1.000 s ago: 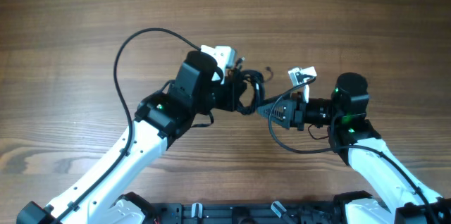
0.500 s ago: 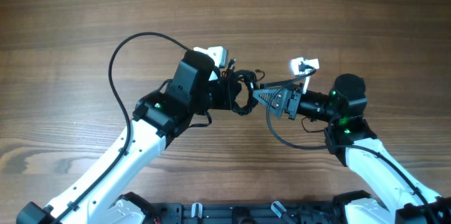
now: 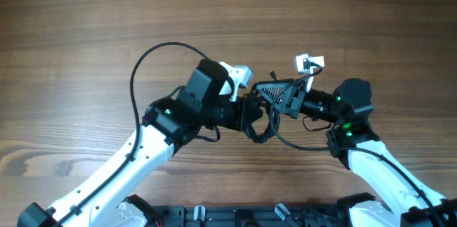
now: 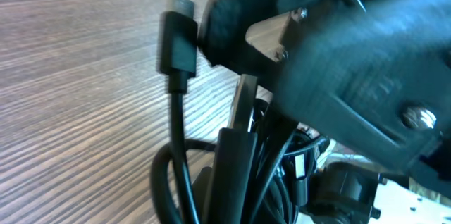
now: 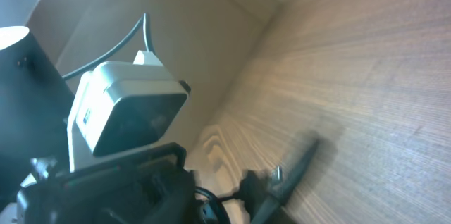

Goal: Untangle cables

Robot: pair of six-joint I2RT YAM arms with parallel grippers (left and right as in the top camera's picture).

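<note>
Cables (image 4: 176,111) bunch in the clenched left gripper (image 3: 247,110); right gripper (image 3: 270,93) crowds against them, its grip hidden.

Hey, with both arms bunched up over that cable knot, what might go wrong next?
The left claw and right claw sit almost against each other, so a small move may knock them together. The cables look bunched between them; pulling apart might tighten the knot instead of loosening it. In the left wrist view a free plug stands up close to black arm parts and may snag.
</note>
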